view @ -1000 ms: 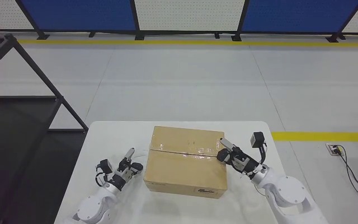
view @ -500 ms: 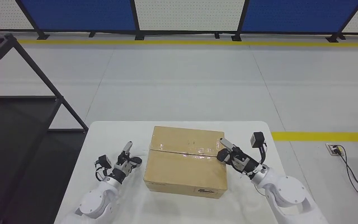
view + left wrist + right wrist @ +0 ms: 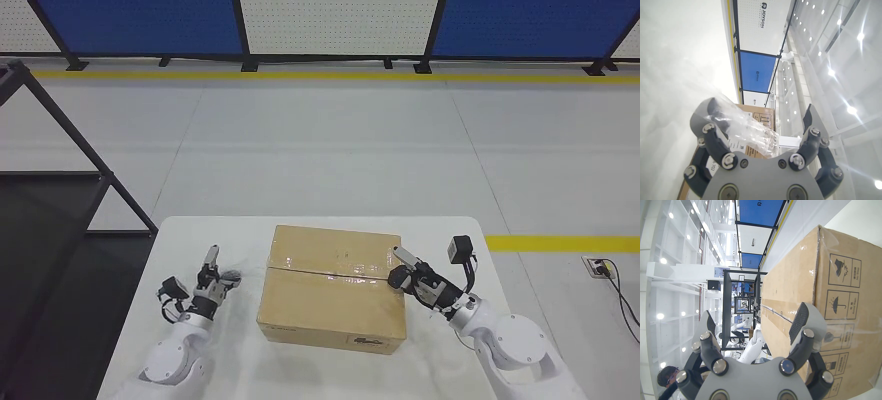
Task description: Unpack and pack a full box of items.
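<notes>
A closed brown cardboard box (image 3: 335, 295) with a taped seam sits in the middle of the white table (image 3: 190, 240). My left gripper (image 3: 220, 268) is a short way off the box's left side, tilted upward and open. In the left wrist view a crumpled strip of clear tape (image 3: 753, 128) clings to one finger (image 3: 713, 132) of this gripper (image 3: 761, 108), with the box (image 3: 761, 113) behind it. My right gripper (image 3: 402, 266) is at the box's upper right edge. It is open (image 3: 755, 319), one pad (image 3: 799, 318) against the box (image 3: 791, 285) near the seam.
A black metal rack (image 3: 60, 130) stands beside the table's left end. Bare tabletop lies left and right of the box. Beyond the table's far edge is open grey floor with a yellow line (image 3: 560, 243).
My left gripper has drawn back from the box's left side, moving left and away while tilting upward. The right gripper and the box have stayed put.
</notes>
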